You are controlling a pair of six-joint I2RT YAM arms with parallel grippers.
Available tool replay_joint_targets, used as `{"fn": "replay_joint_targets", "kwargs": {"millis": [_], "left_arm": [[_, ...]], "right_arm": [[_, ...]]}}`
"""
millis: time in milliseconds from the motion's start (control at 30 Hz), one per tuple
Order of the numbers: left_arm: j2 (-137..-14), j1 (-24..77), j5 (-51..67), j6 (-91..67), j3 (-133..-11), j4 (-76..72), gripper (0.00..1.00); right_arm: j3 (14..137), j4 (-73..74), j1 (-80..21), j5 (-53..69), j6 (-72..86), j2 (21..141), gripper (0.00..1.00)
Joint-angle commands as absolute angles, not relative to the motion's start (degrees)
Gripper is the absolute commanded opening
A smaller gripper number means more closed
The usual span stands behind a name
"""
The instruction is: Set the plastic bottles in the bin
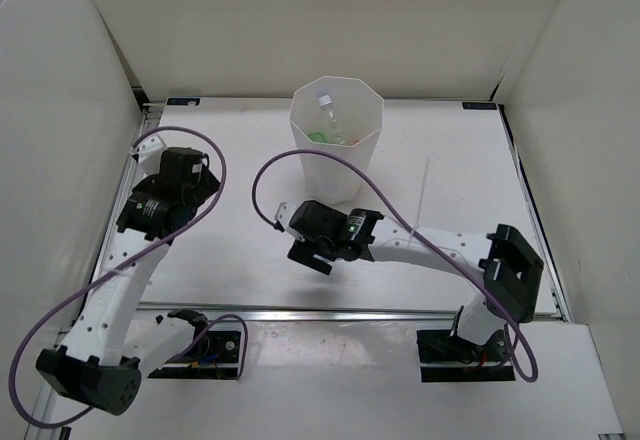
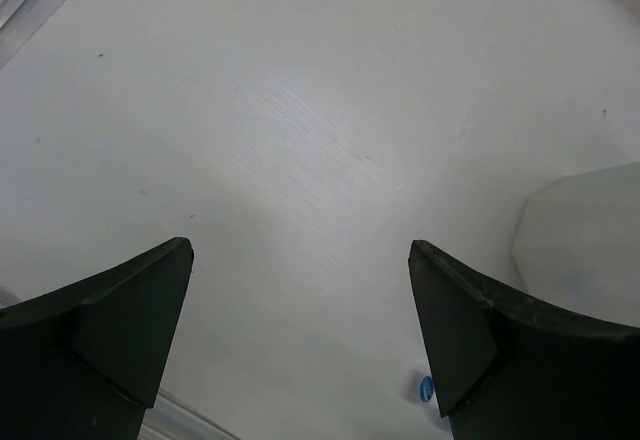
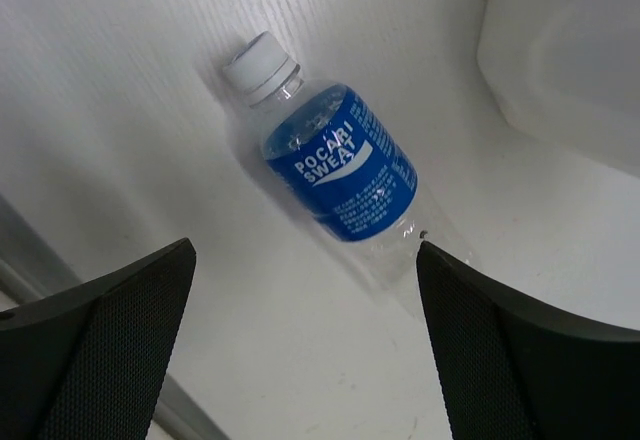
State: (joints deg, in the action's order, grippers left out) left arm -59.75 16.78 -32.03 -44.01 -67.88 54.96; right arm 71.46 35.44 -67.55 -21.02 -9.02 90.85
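Observation:
The white faceted bin point(image 1: 340, 150) stands at the back middle of the table. Inside it I see a clear bottle point(image 1: 328, 112) and a green bottle point(image 1: 322, 138). A clear blue-labelled bottle point(image 3: 340, 175) with a white cap lies on its side on the table, just in front of the bin's base point(image 3: 570, 50). My right gripper point(image 3: 305, 250) is open and hovers above the bottle's bottom end, not touching it; in the top view point(image 1: 305, 235) it hides the bottle. My left gripper point(image 2: 300, 250) is open and empty over bare table point(image 1: 185, 185). The orange bottle is out of view.
The bin's base point(image 2: 585, 230) shows at the right of the left wrist view. A small blue spot point(image 2: 425, 389) lies on the table by the left gripper's right finger. White walls enclose the table on three sides. A metal rail point(image 1: 350, 312) runs along the near edge.

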Motion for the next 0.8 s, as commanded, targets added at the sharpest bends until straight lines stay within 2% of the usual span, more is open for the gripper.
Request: {"fn": "replay_joint_targets", "kwargs": {"millis": [0, 133, 500, 700, 767], "left_arm": [[-53.63, 16.61, -34.98, -44.56, -66.45, 57.39, 1.00], [-50.45, 16.61, -34.98, -43.86, -65.65, 60.81, 1.00], [-48.16, 16.61, -34.98, -42.10, -64.51, 66.01, 1.00], [-48.69, 16.61, -34.98, -42.10, -64.51, 66.01, 1.00], [-49.21, 16.61, -34.98, -42.10, -63.98, 66.01, 1.00]], "right_arm": [[70.23, 28.76, -67.41, -23.03, -16.43, 92.64, 0.94], [66.80, 23.30, -64.96, -20.74, -18.28, 94.64, 0.94], [68.03, 22.06, -56.96, -10.29, -16.80, 98.88, 0.94], [66.62, 22.68, -55.28, -6.59, -13.45, 100.02, 0.90], [66.01, 23.29, -55.28, -6.06, -11.78, 100.02, 0.86]]}}
